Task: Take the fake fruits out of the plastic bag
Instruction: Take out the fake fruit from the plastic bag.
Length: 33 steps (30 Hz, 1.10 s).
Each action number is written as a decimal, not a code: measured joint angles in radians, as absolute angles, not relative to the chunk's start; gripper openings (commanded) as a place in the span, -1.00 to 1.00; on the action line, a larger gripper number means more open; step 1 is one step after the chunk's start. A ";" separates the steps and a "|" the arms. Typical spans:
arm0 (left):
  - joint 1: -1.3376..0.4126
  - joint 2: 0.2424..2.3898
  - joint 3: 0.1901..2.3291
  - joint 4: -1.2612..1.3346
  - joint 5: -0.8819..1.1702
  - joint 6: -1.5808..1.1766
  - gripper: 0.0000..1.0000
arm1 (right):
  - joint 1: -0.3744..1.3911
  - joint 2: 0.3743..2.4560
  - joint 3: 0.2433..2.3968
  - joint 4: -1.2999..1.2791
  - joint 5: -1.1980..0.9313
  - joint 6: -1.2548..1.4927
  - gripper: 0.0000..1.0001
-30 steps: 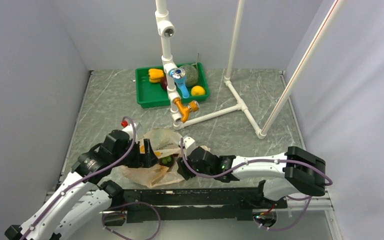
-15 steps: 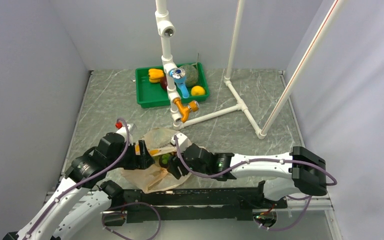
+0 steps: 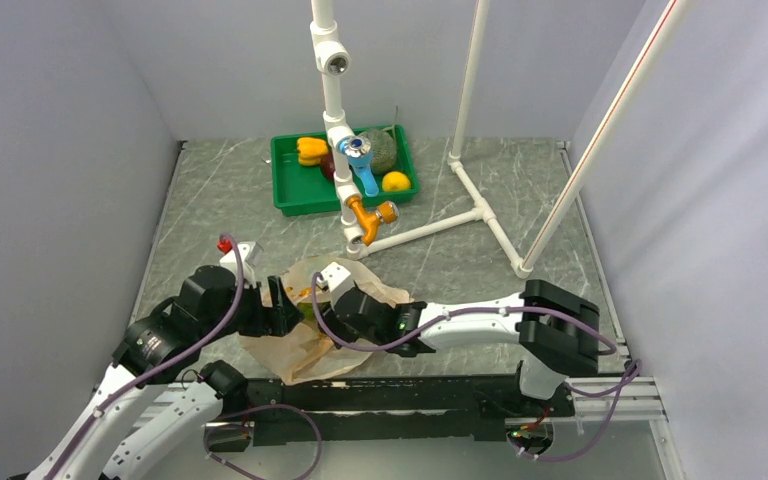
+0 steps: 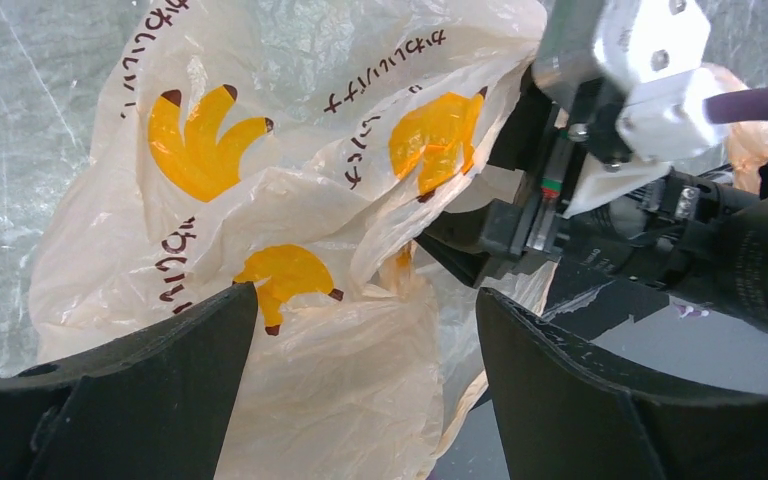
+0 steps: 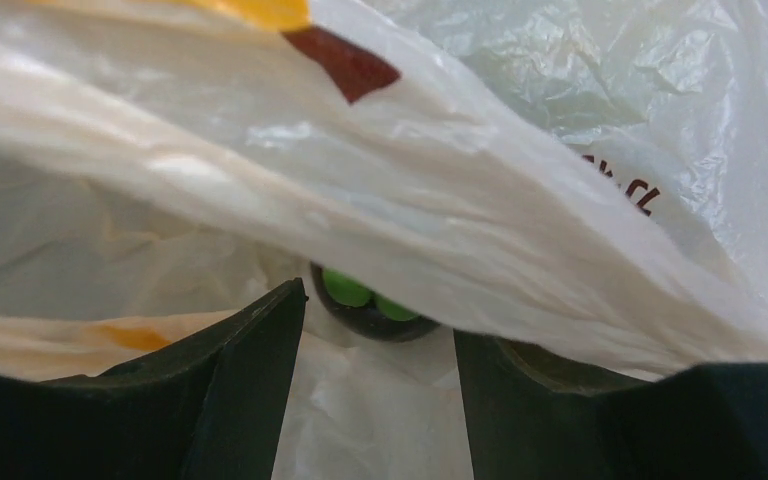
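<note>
The peach-beige plastic bag [image 3: 305, 340] with banana prints lies crumpled at the near middle of the table. My left gripper [image 3: 278, 303] is open at its left side, and the bag [image 4: 290, 230] lies bunched below the spread jaws [image 4: 365, 300]. My right gripper [image 3: 345, 312] is open and pushed into the bag's mouth from the right. In the right wrist view a green bunch [image 5: 360, 293] on a dark round fruit sits just ahead of the open fingers [image 5: 378, 315], under a fold of bag [image 5: 410, 190]. Other fruits in the bag are hidden.
A green tray [image 3: 290, 195] at the back holds a netted melon [image 3: 382, 150], a yellow pepper [image 3: 310, 150] and a yellow round fruit [image 3: 396, 181]. A white pipe frame [image 3: 332, 100] with coloured fittings stands over it, and its base pipe [image 3: 480, 210] runs right.
My right arm has stretched left and its gripper has gone deeper into the bag, partly covering the green fruit in the top view. My left gripper has risen a little.
</note>
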<state>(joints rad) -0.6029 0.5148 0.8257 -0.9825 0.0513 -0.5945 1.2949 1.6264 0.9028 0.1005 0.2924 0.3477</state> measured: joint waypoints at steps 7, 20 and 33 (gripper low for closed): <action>-0.603 0.574 0.817 -0.983 0.047 -0.583 0.74 | 1.295 1.734 0.941 0.100 0.315 0.336 0.37; -0.603 0.574 0.804 -0.985 0.028 -0.569 0.80 | 1.295 1.787 0.971 0.129 0.324 0.297 -0.45; -0.603 0.535 0.804 -0.986 0.019 -0.570 0.89 | 1.295 1.399 0.788 0.199 0.223 0.288 -0.99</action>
